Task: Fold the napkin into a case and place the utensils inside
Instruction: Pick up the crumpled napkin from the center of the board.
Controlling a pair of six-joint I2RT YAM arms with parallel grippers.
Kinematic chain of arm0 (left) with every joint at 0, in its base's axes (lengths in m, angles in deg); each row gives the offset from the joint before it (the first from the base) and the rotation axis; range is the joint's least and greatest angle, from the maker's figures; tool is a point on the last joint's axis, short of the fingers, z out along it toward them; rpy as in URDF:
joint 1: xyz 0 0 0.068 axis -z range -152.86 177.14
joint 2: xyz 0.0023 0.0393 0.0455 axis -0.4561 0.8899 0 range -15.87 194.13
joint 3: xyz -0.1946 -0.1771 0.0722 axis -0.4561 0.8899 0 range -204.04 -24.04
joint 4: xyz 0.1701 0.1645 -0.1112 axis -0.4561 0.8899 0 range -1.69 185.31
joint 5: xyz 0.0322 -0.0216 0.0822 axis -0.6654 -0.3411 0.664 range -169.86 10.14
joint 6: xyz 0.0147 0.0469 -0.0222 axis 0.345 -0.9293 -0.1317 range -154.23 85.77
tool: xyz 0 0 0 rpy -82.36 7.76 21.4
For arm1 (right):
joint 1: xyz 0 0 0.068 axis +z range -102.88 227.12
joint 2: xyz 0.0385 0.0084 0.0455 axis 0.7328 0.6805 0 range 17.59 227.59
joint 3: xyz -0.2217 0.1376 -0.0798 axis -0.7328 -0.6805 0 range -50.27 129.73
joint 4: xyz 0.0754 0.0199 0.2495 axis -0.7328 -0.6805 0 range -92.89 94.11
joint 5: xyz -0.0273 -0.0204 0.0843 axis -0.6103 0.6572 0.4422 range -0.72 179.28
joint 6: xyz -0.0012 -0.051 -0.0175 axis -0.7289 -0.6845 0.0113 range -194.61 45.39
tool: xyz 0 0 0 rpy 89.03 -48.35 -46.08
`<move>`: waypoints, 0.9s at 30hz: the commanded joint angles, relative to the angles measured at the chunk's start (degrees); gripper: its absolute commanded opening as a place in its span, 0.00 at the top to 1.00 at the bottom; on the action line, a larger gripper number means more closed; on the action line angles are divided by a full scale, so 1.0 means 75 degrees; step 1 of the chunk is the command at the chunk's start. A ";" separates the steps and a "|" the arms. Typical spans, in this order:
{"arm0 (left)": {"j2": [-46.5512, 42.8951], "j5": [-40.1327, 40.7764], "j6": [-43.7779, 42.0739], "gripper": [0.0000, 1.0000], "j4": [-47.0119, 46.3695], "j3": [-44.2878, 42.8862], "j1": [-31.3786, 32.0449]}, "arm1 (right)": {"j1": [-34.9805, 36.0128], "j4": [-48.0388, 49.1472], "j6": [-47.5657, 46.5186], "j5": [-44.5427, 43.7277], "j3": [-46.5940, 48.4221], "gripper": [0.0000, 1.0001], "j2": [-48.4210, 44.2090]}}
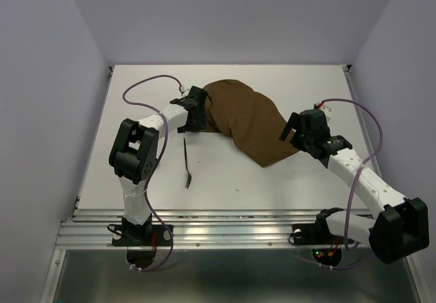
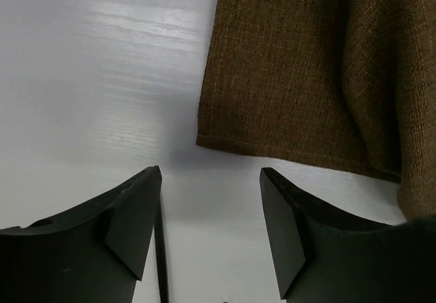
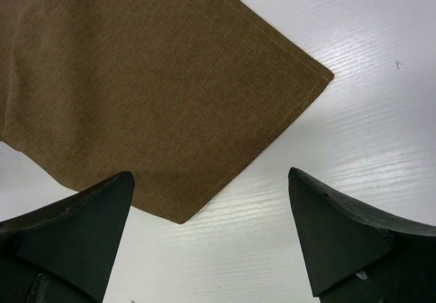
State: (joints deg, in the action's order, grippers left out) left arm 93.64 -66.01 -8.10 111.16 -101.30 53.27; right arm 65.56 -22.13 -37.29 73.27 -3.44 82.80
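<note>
Overhead view: a plain dark brown cloth napkin (image 1: pixel 246 122) lies rumpled and slanted on the white wood-grain surface (image 1: pixel 272 187), running from the far centre toward the near right. It is broad and loosely doubled, not yet the narrow case the task calls for; folding is judged to be at an early stage.

The left gripper (image 1: pixel 197 116) sits at the napkin's left edge and the right gripper (image 1: pixel 293 129) at its near right corner. One arm at each end of the cloth suits a two-handed fold, in which opposite edges are lifted together.

Left wrist view: the left gripper (image 2: pixel 211 173) has its fingers spread, with bare surface between them. The straight hemmed edge of the napkin (image 2: pixel 293 65) lies just ahead, not touched, and a raised fold runs down its right side.

Right wrist view: the right gripper (image 3: pixel 211 173) is likewise spread wide and holds nothing. The stitched corner of the napkin (image 3: pixel 157 92) lies flat just beyond the fingertips.

A long, slender dark metal utensil (image 1: pixel 187 163), its small widened head toward the near edge, lies apart from the cloth near the left arm, probably kept out of the fold until the case exists. Its thin shaft (image 2: pixel 161 262) shows beside the left finger. A second utensil cannot be made out.

No brand, label or readable writing appears in any view.
</note>
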 commanded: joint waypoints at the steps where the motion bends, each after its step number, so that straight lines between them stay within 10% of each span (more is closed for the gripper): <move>1: 0.0327 0.0180 0.0371 0.29 0.0023 -0.0551 -0.0062 | -0.0009 0.0299 -0.0007 0.0119 0.0002 0.00 -0.0152; 15: 0.1183 -0.0017 0.0442 0.35 -0.0492 -0.0856 -0.0226 | -0.0009 0.0288 -0.0240 0.0529 -0.0045 0.00 -0.0374; 22: 0.1242 -0.0170 0.0301 0.78 -0.0539 -0.0797 -0.0226 | 0.0622 0.0136 -0.0757 0.0823 0.0072 0.00 0.0070; 27: 0.0892 -0.0077 0.0325 0.61 -0.0504 -0.0692 -0.0226 | 0.1490 -0.0146 -0.0582 -0.0009 0.0166 0.00 0.0621</move>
State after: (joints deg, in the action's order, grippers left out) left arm 101.38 -66.58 -5.63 107.01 -106.70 51.67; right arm 72.83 -22.31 -41.37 76.83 -3.60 85.25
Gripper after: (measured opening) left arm 0.286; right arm 0.999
